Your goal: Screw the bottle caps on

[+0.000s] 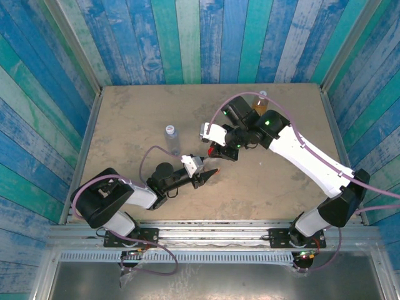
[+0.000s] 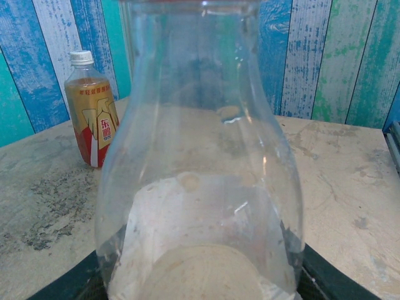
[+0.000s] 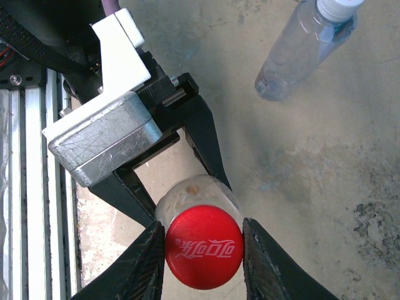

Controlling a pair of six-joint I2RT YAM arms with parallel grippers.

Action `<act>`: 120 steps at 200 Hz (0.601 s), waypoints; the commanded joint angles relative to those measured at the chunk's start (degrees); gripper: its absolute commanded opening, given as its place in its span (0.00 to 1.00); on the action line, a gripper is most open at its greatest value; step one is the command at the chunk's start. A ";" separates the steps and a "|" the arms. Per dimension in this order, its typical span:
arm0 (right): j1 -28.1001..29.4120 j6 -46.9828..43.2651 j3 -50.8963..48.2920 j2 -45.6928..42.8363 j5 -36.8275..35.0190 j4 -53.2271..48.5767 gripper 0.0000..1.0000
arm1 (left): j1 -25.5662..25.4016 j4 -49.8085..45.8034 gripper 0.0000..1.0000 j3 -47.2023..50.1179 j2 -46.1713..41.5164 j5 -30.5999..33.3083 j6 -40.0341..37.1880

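The right claw (image 3: 204, 265) pinches the red cap (image 3: 204, 247) from both sides atop the clear bottle (image 2: 200, 156), which the left claw (image 3: 187, 197) clamps by its body. Threading appears to be the step in hand, and the next move likely calls for a wrist twist under light downward pressure. The amber bottle (image 2: 94, 115) and bluish bottle (image 3: 300, 53), both capped, stand on the mottled beige table (image 1: 125, 125), ringed by blue-green plank walls (image 1: 187, 37).

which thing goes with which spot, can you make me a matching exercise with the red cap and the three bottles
Things:
1 red cap
2 amber bottle
3 bluish bottle
4 clear bottle

Places:
a in the left gripper
b at the far edge of the table
c in the right gripper
d standing alone mid-table

Pairs: 1-c, 2-b, 3-d, 4-a
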State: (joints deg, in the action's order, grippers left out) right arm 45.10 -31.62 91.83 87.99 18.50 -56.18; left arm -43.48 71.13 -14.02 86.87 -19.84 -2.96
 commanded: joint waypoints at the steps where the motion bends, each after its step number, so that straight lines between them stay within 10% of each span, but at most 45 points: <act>1: -0.14 0.93 1.42 0.78 1.45 -1.91 0.34 | 0.41 -11.81 0.54 2.60 1.65 0.06 -0.54; 120: 0.75 14.91 -0.35 -0.25 -3.68 -1.76 0.30 | 0.33 -12.63 0.54 1.56 2.16 0.53 0.68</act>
State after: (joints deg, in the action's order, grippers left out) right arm 45.10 -25.08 91.83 88.01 17.69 -56.05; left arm -43.44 71.02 -14.11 86.87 -19.84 -2.70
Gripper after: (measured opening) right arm 0.305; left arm 0.540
